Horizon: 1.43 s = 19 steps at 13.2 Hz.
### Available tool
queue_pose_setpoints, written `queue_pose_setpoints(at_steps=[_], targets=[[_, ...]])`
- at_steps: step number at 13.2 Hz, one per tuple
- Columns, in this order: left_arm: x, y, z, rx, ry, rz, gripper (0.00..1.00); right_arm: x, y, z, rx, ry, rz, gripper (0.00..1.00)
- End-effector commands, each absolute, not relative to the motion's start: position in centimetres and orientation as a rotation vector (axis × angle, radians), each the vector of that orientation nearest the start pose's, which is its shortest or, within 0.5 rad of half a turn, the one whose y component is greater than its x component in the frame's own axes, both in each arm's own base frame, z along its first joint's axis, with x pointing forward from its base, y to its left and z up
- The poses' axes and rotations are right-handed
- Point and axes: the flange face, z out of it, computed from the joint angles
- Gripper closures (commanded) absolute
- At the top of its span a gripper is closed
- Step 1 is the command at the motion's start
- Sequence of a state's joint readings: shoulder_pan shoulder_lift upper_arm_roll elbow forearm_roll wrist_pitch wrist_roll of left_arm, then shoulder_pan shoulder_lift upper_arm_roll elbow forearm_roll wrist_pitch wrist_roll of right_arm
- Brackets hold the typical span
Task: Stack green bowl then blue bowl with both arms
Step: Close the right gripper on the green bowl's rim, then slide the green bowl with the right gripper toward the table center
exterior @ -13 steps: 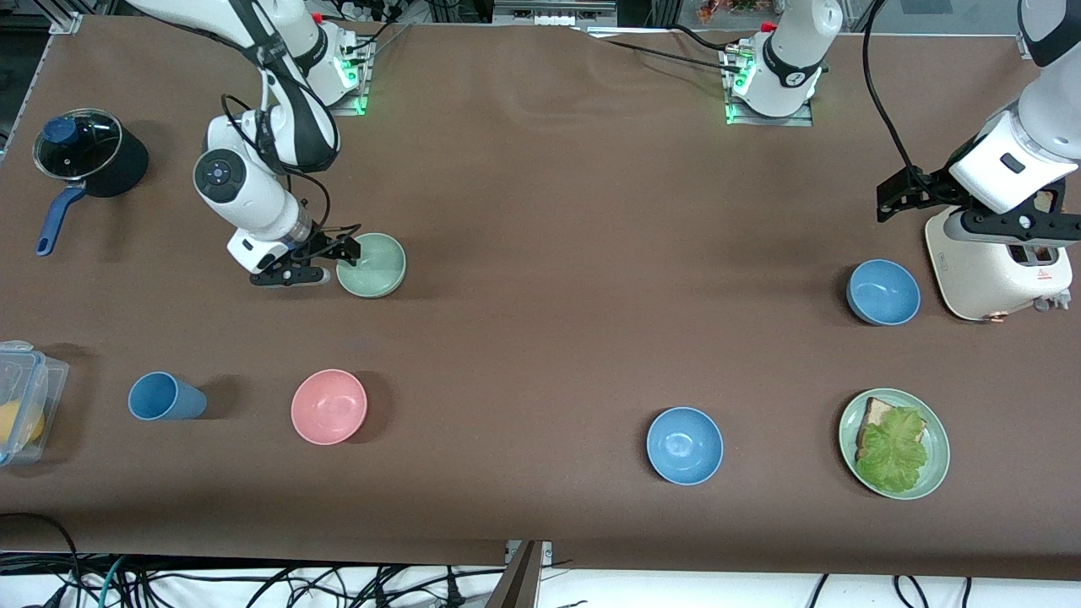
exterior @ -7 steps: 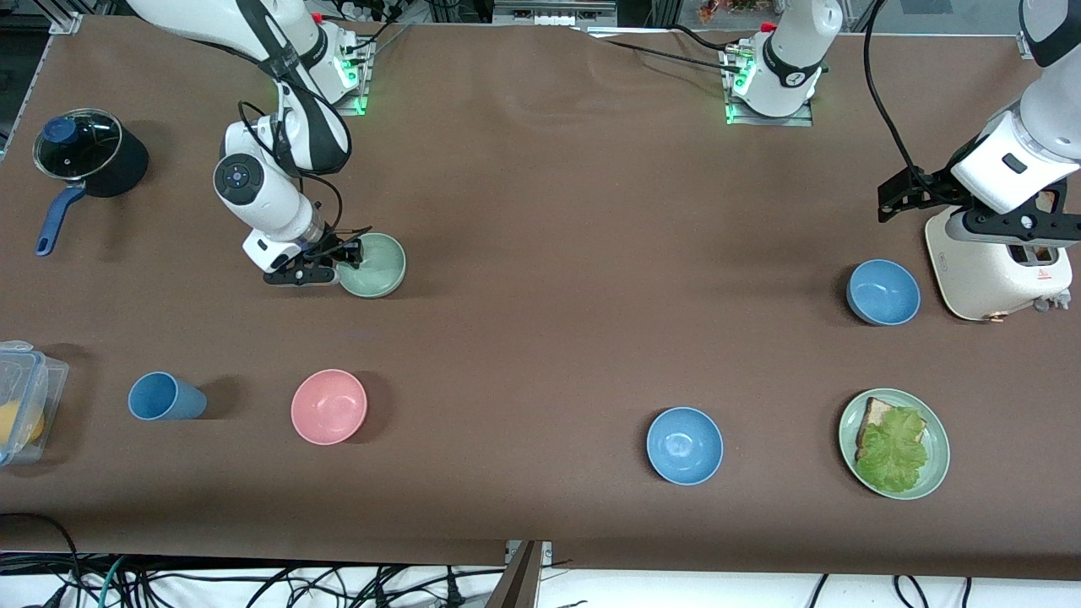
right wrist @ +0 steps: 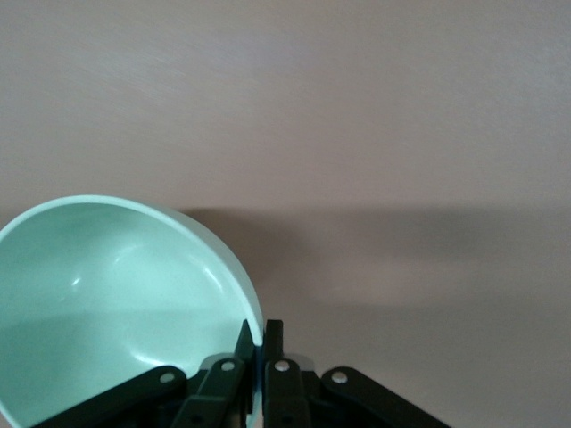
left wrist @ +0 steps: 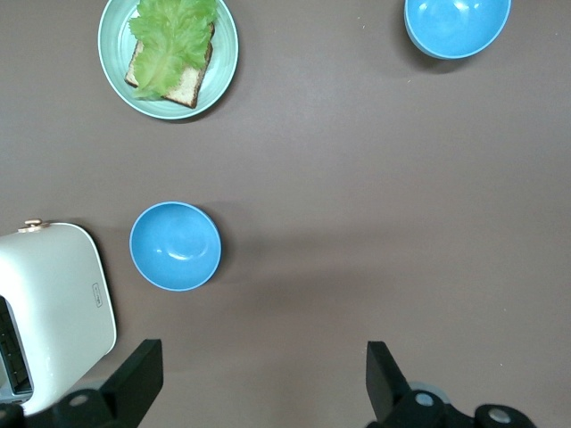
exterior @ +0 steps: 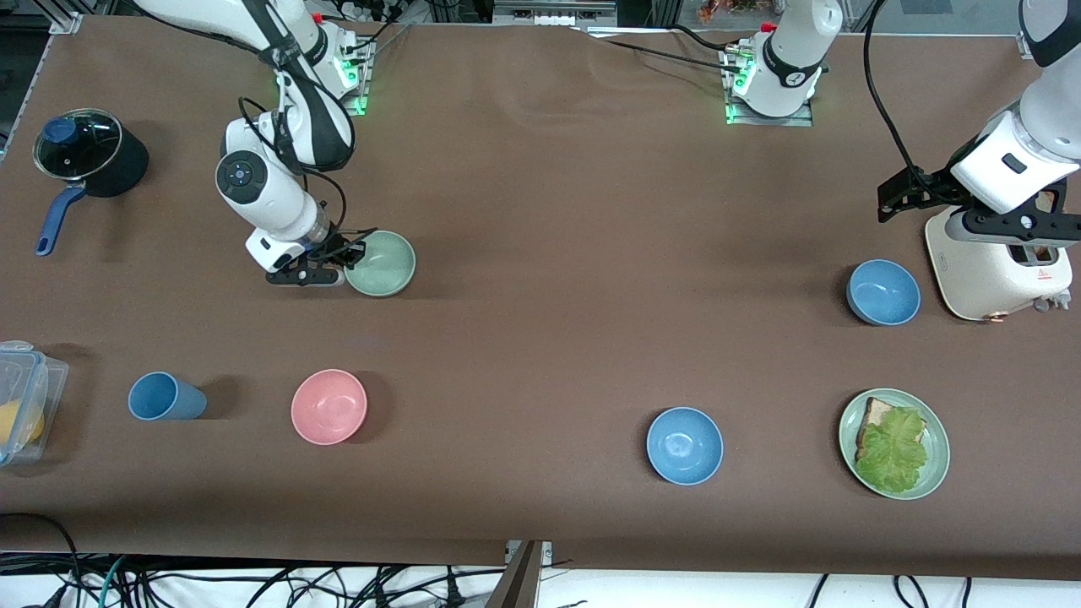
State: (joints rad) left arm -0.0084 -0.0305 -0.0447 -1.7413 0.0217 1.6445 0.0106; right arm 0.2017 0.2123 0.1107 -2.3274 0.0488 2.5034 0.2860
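The pale green bowl (exterior: 384, 263) sits on the brown table, toward the right arm's end. My right gripper (exterior: 344, 260) is shut on its rim. In the right wrist view one finger is inside the green bowl (right wrist: 107, 294) and the other outside, so my right gripper (right wrist: 264, 334) pinches the wall. The duller blue bowl (exterior: 883, 292) stands beside the toaster at the left arm's end, also seen as the blue bowl (left wrist: 175, 246). My left gripper (exterior: 1013, 224) hangs open and empty beside the toaster, and my left gripper (left wrist: 259, 379) has only bare table below it.
Nearer the camera stand a brighter blue bowl (exterior: 685, 445), a pink bowl (exterior: 328, 406), a blue cup (exterior: 165, 397) and a green plate (exterior: 936, 473) with bread and lettuce. There are also a white toaster (exterior: 984, 270), a black pot (exterior: 89, 152) and a clear box (exterior: 25, 397) at the table's edge.
My right gripper has moved in on the green bowl and shut on its rim. The bowl has shifted slightly toward the left arm's end. The left arm has not moved.
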Motion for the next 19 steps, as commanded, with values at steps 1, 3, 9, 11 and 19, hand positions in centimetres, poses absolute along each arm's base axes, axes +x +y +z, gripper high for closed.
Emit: queue_pose_setpoints(at_steps=[1, 3, 9, 11, 19], targets=[[54.8, -2.8, 57.3, -3.120, 0.093, 0.110, 0.00, 51.5, 21.2, 29.3, -3.074, 0.121, 0.091, 1.00], [54.8, -2.7, 57.3, -3.121, 0.091, 0.112, 0.00, 52.4, 26.7, 30.4, -3.032, 0.239, 0.100, 1.00], [54.9, -2.6, 57.2, -3.121, 0.086, 0.114, 0.00, 51.8, 42.9, 27.7, -2.896, 0.506, 0.083, 1.00], [54.9, -2.6, 57.2, -3.121, 0.088, 0.114, 0.00, 51.0, 44.3, 25.4, -2.886, 0.501, 0.071, 1.00], [54.9, -2.4, 57.0, -3.121, 0.086, 0.119, 0.00, 50.1, 45.3, 23.2, -2.879, 0.523, 0.076, 0.00]])
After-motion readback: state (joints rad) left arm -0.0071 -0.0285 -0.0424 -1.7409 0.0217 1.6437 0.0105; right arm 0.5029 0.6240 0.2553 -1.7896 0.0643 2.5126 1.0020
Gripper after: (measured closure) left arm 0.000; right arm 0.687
